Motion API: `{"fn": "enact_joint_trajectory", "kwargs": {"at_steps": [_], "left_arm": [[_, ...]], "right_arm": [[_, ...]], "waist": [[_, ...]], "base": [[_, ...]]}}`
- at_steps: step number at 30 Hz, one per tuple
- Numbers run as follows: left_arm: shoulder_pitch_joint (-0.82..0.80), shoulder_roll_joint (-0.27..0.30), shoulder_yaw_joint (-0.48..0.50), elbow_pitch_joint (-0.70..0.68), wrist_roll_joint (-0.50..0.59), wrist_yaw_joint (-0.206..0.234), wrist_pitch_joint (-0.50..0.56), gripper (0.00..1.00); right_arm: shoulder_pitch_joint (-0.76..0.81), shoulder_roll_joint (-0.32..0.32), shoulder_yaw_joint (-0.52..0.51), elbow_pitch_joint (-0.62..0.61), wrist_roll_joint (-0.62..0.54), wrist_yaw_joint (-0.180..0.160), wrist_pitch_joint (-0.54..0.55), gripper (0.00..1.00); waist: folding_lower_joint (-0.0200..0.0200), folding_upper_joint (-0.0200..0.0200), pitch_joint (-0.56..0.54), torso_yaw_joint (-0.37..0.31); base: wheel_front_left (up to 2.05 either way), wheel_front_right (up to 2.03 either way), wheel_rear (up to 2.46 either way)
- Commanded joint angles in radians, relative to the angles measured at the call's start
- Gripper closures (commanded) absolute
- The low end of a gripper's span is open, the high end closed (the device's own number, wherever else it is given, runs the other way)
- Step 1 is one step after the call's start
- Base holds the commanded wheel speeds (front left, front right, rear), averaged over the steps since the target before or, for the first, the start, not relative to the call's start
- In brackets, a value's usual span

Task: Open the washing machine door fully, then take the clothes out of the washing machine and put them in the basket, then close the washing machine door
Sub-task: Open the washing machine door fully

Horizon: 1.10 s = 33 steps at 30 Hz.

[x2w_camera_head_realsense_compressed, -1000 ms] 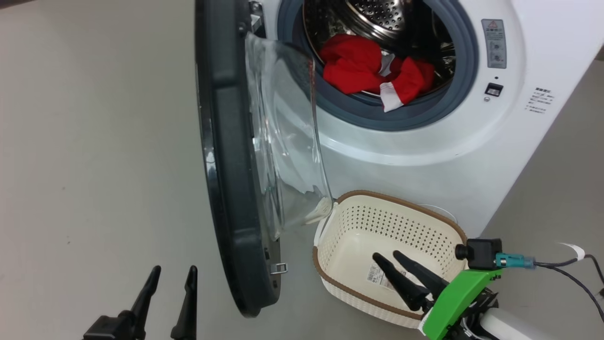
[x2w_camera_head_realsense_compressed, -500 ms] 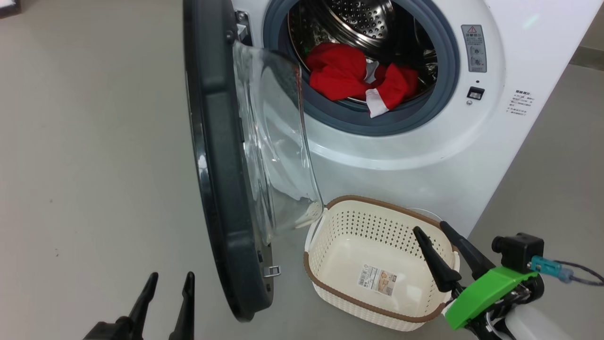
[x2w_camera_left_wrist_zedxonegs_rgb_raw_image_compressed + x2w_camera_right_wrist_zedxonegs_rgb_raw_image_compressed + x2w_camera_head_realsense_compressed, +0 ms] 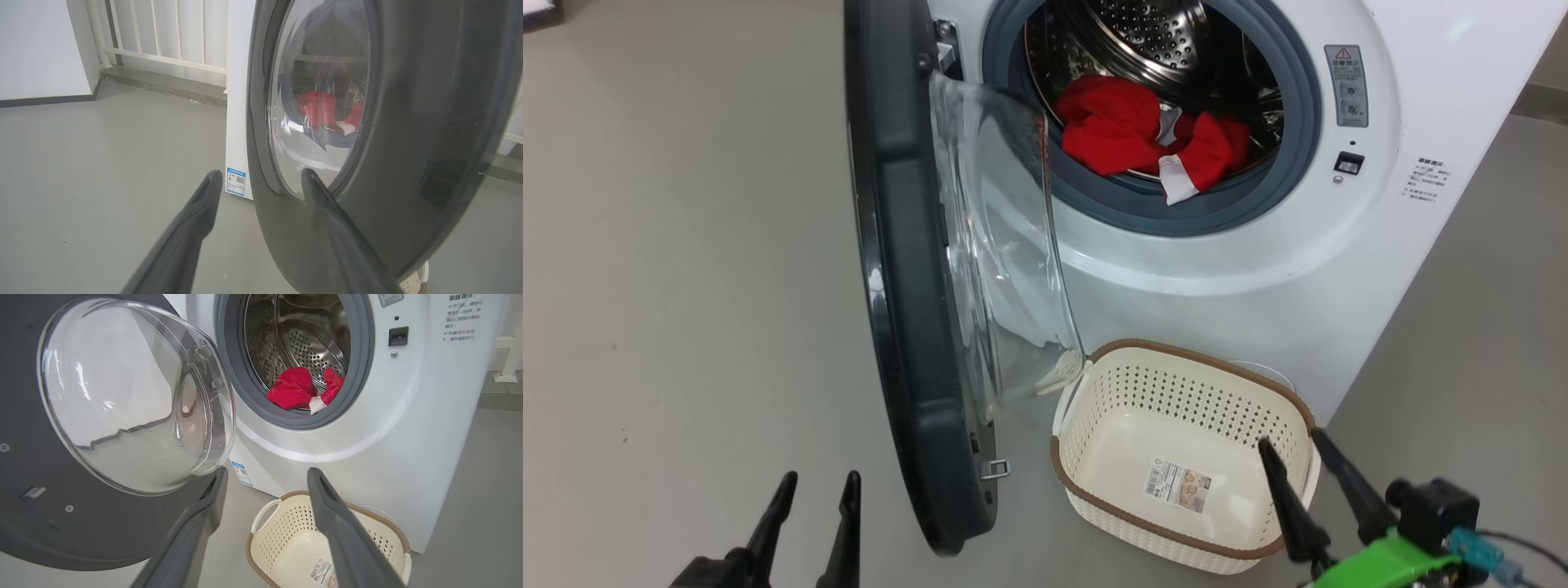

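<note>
The washing machine (image 3: 1258, 269) stands with its door (image 3: 890, 269) swung out to the left, edge-on to me, the glass bowl (image 3: 1005, 245) facing the drum. Red clothes (image 3: 1143, 131) with white trim lie at the drum's front lip. The cream basket (image 3: 1201, 353) sits on the floor below the opening, with just a sticker inside. My right gripper (image 3: 1290, 439) is open at the basket's near right corner, holding nothing. My left gripper (image 3: 822, 476) is open, low and left of the door's lower edge. In the right wrist view the gripper (image 3: 267, 470) points between door and basket (image 3: 286, 522).
Bare grey floor (image 3: 686, 286) spreads left of the door. The left wrist view looks at the door's glossy outer face (image 3: 429, 122), with a white railing (image 3: 163, 32) and a wall behind. A cable trails from my right wrist camera (image 3: 1437, 506).
My right gripper has drawn back from over the basket's inside to its near right corner. The head camera shifted slightly. Left gripper, door and clothes are unchanged.
</note>
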<state>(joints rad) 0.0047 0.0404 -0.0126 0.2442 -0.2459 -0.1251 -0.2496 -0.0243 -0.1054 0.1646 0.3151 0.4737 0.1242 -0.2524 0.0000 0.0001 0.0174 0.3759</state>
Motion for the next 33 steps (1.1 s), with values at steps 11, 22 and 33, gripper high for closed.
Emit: {"fn": "enact_joint_trajectory", "kwargs": {"at_steps": [11, 22, 33], "left_arm": [[-0.016, 0.010, 0.032, -0.021, 0.007, -0.006, -0.012, 0.00], [-0.028, 0.010, 0.059, -0.068, -0.030, -0.006, -0.012, 1.00], [-0.066, 0.010, 0.090, -0.382, -0.085, 0.008, -0.012, 1.00]], "right_arm": [[0.056, 0.031, -0.021, -0.026, -0.063, 0.007, -0.009, 0.00], [0.055, 0.036, -0.034, -0.032, -0.086, 0.007, -0.009, 0.00], [0.056, 0.038, -0.030, -0.035, -0.092, 0.007, -0.009, 0.00]], "waist": [[0.0000, -0.0001, -0.004, -0.001], [0.0000, -0.0001, -0.015, 0.008], [0.0000, -0.0001, -0.026, 0.004]], "base": [[0.00, 0.00, 0.00], [0.00, 0.00, 0.00], [0.00, 0.00, 0.00]]}}
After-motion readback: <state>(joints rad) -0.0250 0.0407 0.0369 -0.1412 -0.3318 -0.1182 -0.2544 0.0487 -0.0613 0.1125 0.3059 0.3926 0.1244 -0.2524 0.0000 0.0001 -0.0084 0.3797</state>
